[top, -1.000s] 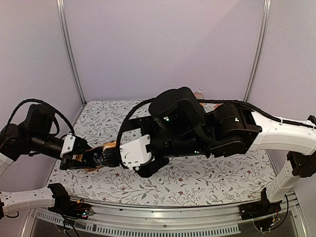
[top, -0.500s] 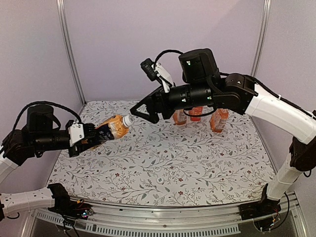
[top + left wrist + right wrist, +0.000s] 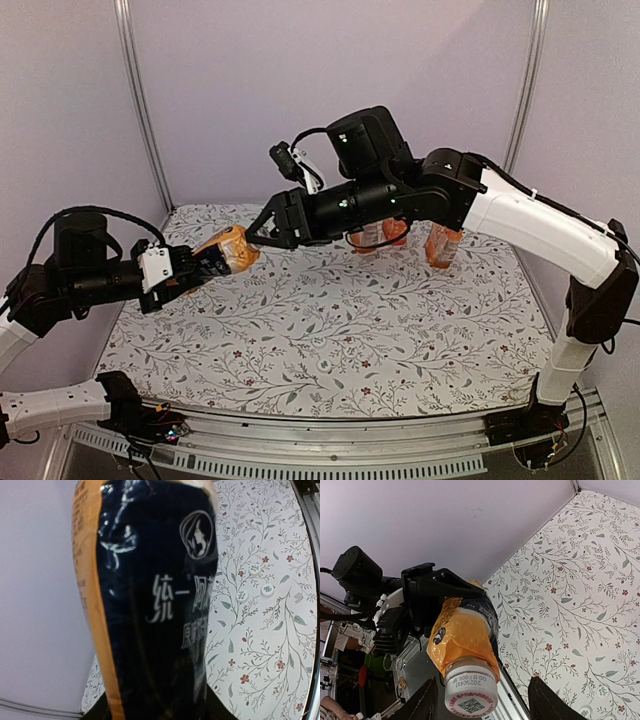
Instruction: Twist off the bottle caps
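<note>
We note the left gripper clamped on the dark-labelled plastic bottle in an orange wrapper, held aloft. The right gripper stands part-open astride its small white round plastic cap, not gripping. Risk: if the jaws close off-centre, they may slip on the cap.

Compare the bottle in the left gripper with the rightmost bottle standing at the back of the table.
The held bottle is clamped in the left gripper and tipped sideways above the table; the rightmost bottle stands upright on it. The held bottle wears a dark label; the rightmost bottle shows none. The held bottle's white cap is on; the rightmost bottle's top hides behind the right arm. Both show orange.
</note>
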Tool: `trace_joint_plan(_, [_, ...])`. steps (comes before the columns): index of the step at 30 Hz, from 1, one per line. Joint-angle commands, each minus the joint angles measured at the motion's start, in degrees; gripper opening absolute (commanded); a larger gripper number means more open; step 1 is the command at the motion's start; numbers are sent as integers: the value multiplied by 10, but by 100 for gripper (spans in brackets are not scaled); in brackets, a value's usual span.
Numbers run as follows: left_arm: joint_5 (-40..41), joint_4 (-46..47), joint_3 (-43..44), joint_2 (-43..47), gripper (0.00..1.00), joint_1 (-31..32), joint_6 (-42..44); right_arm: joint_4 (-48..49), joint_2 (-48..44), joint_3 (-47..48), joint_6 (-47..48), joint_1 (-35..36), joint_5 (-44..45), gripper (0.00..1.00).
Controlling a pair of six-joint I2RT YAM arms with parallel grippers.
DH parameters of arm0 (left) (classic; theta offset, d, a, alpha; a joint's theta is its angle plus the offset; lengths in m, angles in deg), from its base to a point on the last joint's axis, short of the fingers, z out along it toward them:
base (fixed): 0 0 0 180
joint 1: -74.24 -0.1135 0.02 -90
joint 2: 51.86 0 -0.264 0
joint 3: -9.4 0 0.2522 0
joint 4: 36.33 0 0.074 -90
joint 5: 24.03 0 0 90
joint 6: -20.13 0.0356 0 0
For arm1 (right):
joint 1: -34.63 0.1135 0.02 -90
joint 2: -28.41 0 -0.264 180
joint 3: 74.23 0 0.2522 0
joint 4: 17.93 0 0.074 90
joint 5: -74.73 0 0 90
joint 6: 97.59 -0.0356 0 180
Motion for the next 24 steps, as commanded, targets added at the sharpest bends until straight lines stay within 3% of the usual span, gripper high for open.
trace_joint_plan(1, [3,14,-3,1,29,5,2,-23,16,26,-8,1,-18,47])
trace_joint_plan(7, [-3,12,-4,5,28,5,0,-30,19,28,3,2,-29,0])
trace_joint_plan(10, [-22,2,1,5,28,5,-8,-50,16,30,43,8,-45,0])
trace_joint_plan(14, [-140,-101,32,-5,28,5,15,-77,-17,-2,279,82,-29,0])
trace_joint_plan(15, [-182,-139,40,-8,28,5,24,-77,-30,-25,399,103,-5,0])
trace_joint_plan(18, [-267,-229,55,-12,28,5,33,-66,-77,-83,609,147,88,0])
trace_joint_plan(24, [-275,-253,57,-10,28,5,44,-5,-93,-135,887,219,352,0])
